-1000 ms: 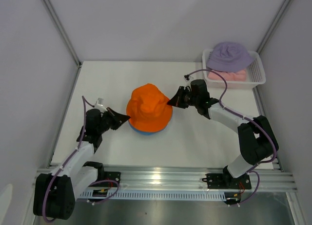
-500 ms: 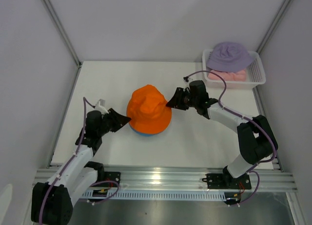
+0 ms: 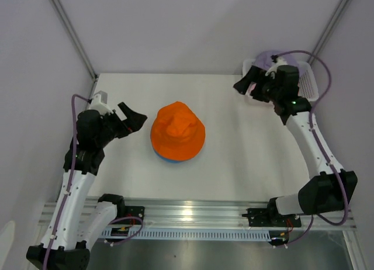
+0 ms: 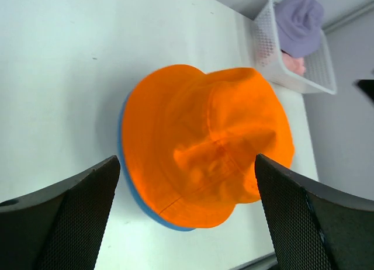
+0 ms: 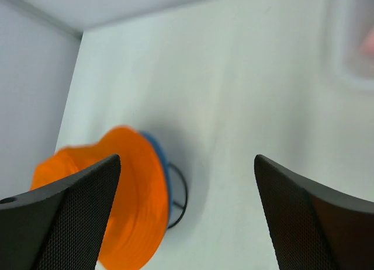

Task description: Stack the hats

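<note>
We see the left gripper [image 3: 133, 116] released, jaws spread wide and holding nothing, just left of the orange hat [image 3: 177, 132] and apart from it. The orange hat sits crown up on the blue hat [image 4: 121, 146], only a thin blue brim edge showing under it, mid-table [image 3: 239, 159]. In the right wrist view a bit of black wire stand [image 5: 179, 194] pokes out beneath the pair. The right gripper [image 3: 248, 82] is also released and empty, raised at the left corner of the white mesh basket [image 3: 310, 87]. In the basket, the lavender hat [image 4: 298, 21] lies on the pink hat [image 4: 295, 65].
</note>
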Action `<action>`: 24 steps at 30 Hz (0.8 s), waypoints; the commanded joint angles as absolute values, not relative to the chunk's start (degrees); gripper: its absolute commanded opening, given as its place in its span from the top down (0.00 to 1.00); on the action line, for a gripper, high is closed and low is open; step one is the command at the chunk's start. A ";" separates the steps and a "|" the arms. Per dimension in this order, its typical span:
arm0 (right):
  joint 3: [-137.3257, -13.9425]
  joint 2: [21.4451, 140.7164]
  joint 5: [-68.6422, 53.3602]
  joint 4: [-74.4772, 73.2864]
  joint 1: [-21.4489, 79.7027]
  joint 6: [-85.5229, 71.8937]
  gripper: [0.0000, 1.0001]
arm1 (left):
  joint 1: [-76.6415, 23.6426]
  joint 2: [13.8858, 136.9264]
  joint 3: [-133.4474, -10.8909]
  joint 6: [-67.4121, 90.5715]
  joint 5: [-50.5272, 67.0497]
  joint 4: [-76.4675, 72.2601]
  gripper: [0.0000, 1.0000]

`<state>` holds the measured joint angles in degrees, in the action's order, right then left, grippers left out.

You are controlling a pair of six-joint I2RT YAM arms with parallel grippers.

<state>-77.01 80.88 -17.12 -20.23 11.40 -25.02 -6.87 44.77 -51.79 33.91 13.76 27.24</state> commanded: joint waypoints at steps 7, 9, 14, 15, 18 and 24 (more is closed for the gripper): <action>-81.29 83.29 -9.14 -24.26 -7.10 -21.79 0.01 | -3.87 44.82 -65.55 22.42 2.82 45.07 0.00; -84.61 87.60 -10.45 -24.61 -11.85 -22.67 0.00 | -3.87 45.70 -68.45 20.66 2.02 46.31 0.01; -95.08 103.17 -12.04 -24.80 -18.10 -25.83 0.09 | -3.87 47.02 -68.64 21.35 3.51 43.51 0.01; -97.45 104.84 -12.13 -23.65 -18.28 -25.84 0.10 | -3.87 47.28 -68.47 21.62 4.04 42.03 0.01; -102.55 111.87 -11.78 -20.13 -18.11 -25.31 0.13 | -3.87 49.39 -68.99 21.88 4.22 40.35 0.00; -122.40 129.07 -10.72 -21.00 -16.44 -24.27 0.17 | -3.78 53.34 -69.35 21.62 2.73 36.75 0.00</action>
<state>-113.21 123.42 -11.77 -23.14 -17.91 -24.93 -4.32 52.10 -67.33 22.85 3.75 40.73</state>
